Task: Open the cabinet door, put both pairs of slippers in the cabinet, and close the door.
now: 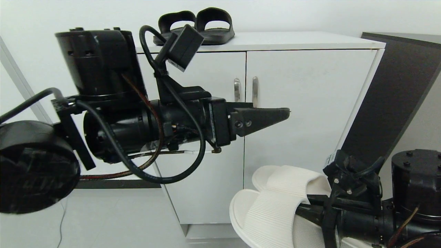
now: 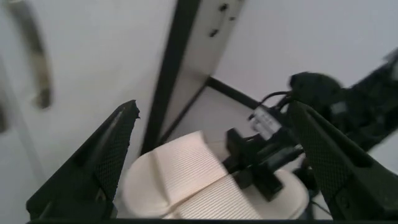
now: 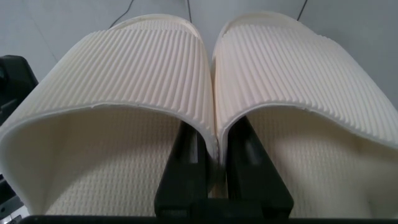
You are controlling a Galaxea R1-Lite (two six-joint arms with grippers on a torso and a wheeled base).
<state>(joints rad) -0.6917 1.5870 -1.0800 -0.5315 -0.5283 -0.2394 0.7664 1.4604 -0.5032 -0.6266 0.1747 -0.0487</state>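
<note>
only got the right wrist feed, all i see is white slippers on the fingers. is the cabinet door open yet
observer: no, both cabinet doors are shut, with the handles side by side at the seam.
operator: where's the left gripper
observer: the left gripper is open, raised in front of the doors just below the handles.
operator: and the other pair
observer: the black slippers sit side by side on the cabinet top, above the left door.

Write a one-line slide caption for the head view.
The left hand faces the closed cabinet doors; the right hand grips the white slippers; black slippers sit on top.
</note>
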